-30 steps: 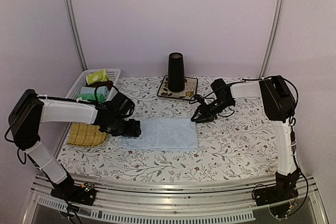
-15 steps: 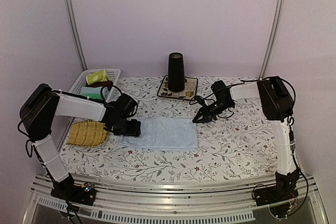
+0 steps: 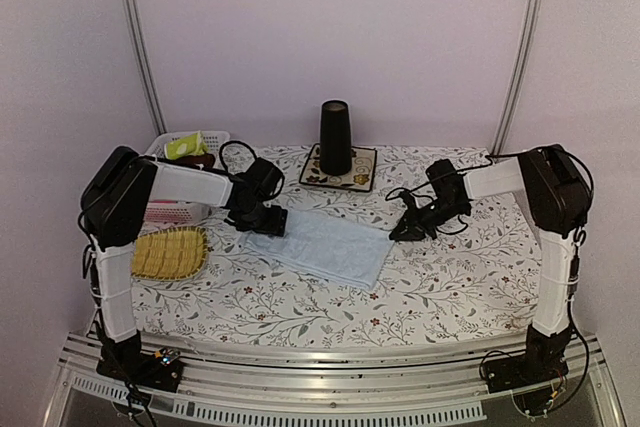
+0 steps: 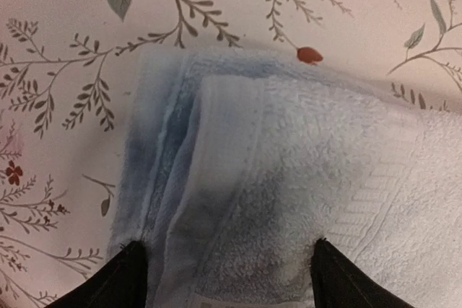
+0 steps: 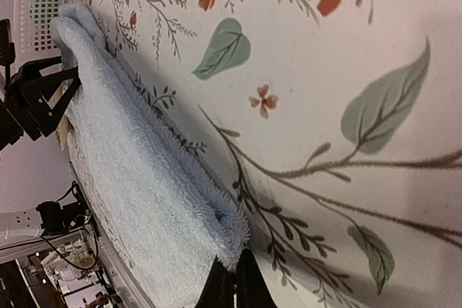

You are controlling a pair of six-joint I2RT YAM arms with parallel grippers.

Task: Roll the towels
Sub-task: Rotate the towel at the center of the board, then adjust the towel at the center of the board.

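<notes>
The light blue towel [image 3: 325, 247] lies flat and folded on the flowered tablecloth, slanting from upper left to lower right. My left gripper [image 3: 268, 223] is open at its left end. In the left wrist view its fingers [image 4: 130, 275] stand wide apart with the folded towel end [image 4: 289, 178] between them. My right gripper [image 3: 398, 234] is at the towel's right corner. In the right wrist view it [image 5: 234, 261] is shut with the fluffy corner of the towel [image 5: 137, 178] pinched at its tips. A yellow-green cloth [image 3: 187, 145] sits in the white basket at the back left.
A woven yellow straw tray [image 3: 170, 252] lies left of the towel. The white basket [image 3: 158, 142] stands behind it. A tall black cup [image 3: 335, 137] stands on a square flowered mat [image 3: 355, 179] at the back middle.
Both grippers have moved right and the left one farther back. The towel has shifted right with them and turned to a slant. The left arm has folded up closer to the basket.
</notes>
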